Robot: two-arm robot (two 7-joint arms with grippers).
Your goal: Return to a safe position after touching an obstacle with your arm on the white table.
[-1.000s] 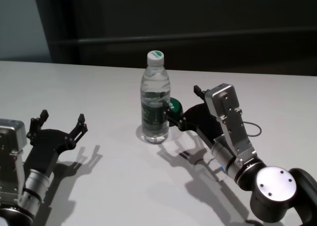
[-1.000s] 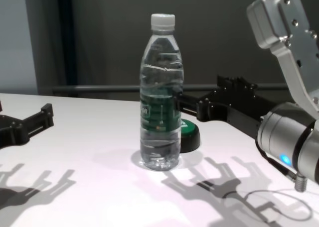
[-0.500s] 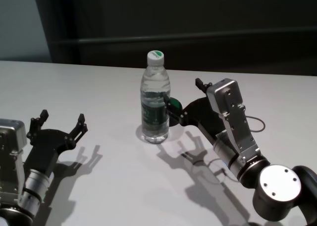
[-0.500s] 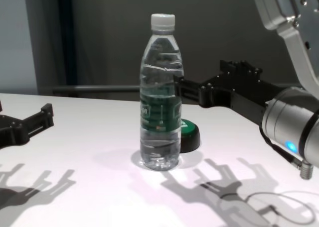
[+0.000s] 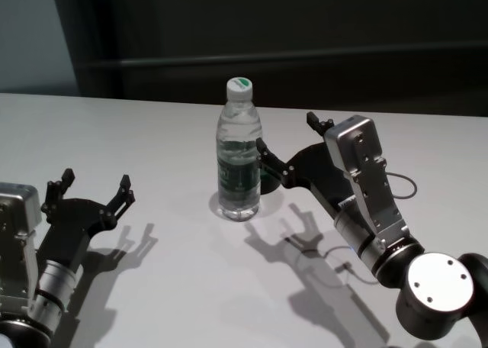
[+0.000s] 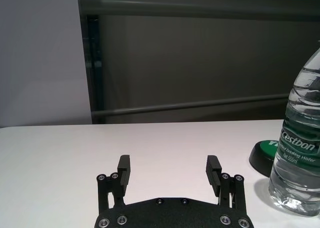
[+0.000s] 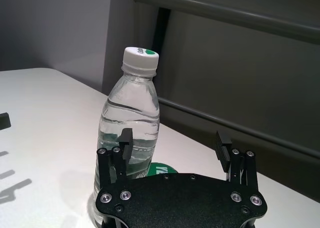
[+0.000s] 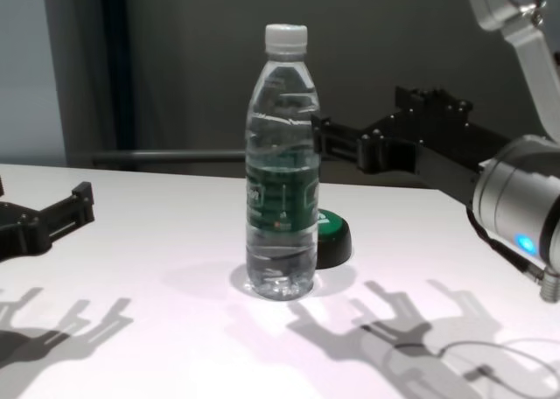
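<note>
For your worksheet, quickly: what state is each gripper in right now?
Left gripper: open, holding nothing, low over the table.
Right gripper: open, holding nothing, raised beside the bottle.

Silver arms, black screwed fingers [image 6: 123,169], thin cable

head: high, angled down | chest: low, level | wrists: close behind end effectors | shared: bottle [image 5: 239,153] on worktop [image 5: 152,134]

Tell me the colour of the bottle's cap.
The bottle's cap is white with a green patch on top, shown best in the right wrist view.
</note>
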